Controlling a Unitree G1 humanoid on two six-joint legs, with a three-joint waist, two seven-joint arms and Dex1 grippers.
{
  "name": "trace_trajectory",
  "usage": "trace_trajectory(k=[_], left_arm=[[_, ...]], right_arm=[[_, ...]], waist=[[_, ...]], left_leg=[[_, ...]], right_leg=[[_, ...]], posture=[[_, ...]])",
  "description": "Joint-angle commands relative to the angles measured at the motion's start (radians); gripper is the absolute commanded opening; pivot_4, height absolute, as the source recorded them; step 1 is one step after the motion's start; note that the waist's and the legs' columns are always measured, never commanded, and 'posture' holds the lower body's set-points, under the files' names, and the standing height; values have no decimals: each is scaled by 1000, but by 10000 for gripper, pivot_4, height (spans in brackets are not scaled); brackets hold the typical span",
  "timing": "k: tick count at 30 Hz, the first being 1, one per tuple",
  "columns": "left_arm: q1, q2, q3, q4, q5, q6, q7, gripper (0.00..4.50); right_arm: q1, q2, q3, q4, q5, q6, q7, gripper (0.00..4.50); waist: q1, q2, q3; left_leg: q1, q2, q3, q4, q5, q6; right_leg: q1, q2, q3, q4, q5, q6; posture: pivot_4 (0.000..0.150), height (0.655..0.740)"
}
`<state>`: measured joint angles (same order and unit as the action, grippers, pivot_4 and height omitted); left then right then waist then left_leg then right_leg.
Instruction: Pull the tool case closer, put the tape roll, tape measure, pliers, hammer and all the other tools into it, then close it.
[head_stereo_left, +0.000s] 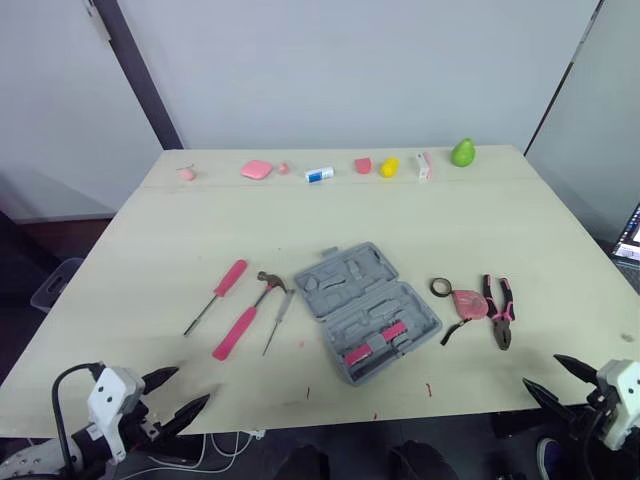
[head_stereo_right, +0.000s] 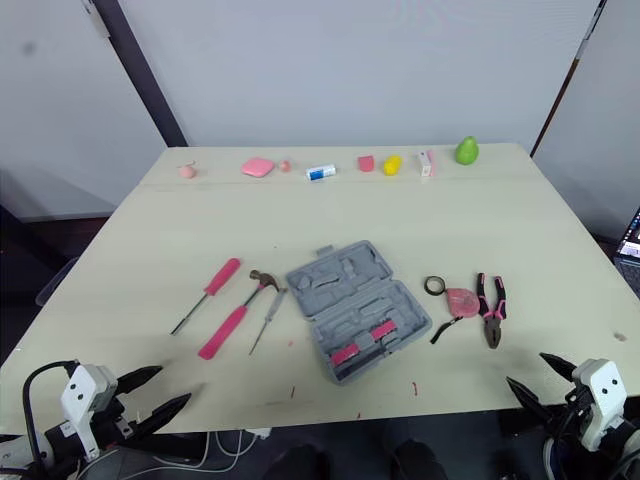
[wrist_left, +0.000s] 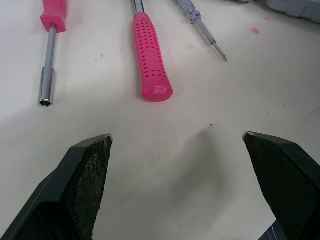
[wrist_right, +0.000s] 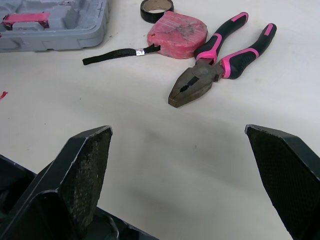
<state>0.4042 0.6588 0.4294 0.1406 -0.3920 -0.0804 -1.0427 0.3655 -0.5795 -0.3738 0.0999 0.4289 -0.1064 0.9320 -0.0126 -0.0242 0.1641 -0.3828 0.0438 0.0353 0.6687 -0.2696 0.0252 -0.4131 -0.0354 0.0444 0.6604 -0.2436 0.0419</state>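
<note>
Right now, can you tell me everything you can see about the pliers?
The pliers lie flat on the pale table, on the robot's right side. The head looks like dark, worn metal with toothed jaws shut, pointing toward the near edge. The two handles are black with pink grips, slightly spread, pointing away. One handle lies right beside the pink tape measure; I cannot tell whether they touch. Nothing is holding the pliers.

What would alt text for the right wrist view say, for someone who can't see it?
Pink-handled pliers lie on a pale table, beside a pink tape measure with a black tape roll next to it. A corner of the open grey tool case shows nearby, and the right gripper hovers with its jaws wide apart.
</note>
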Motion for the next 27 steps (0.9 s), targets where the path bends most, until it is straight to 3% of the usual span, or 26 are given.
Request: trace_trajectory(k=[1, 22, 27], left_arm=[[2, 0, 10, -24, -8, -15, 4, 44596], [-39, 19, 7, -125, -102, 113, -29, 44596], [-88, 34, -28, -198, -86, 178, 8, 44596]], right_arm=[[7, -16, -33, -7, 11, -4, 5, 45000], [31, -26, -46, -88, 21, 24, -23, 45000], [-23, -47, -44, -139, 28, 58, -41, 45000]], waist=[[0, 0, 0], [0, 0, 0], [0, 0, 0]], left_leg=[[0, 0, 0, 0, 0, 0], [0, 0, 0, 0, 0, 0], [0, 0, 0, 0, 0, 0]], right_leg=[[0, 0, 0, 0, 0, 0], [0, 0, 0, 0, 0, 0], [0, 0, 0, 0, 0, 0]], posture=[[1500, 7400], [1500, 7400], [1500, 7400]])
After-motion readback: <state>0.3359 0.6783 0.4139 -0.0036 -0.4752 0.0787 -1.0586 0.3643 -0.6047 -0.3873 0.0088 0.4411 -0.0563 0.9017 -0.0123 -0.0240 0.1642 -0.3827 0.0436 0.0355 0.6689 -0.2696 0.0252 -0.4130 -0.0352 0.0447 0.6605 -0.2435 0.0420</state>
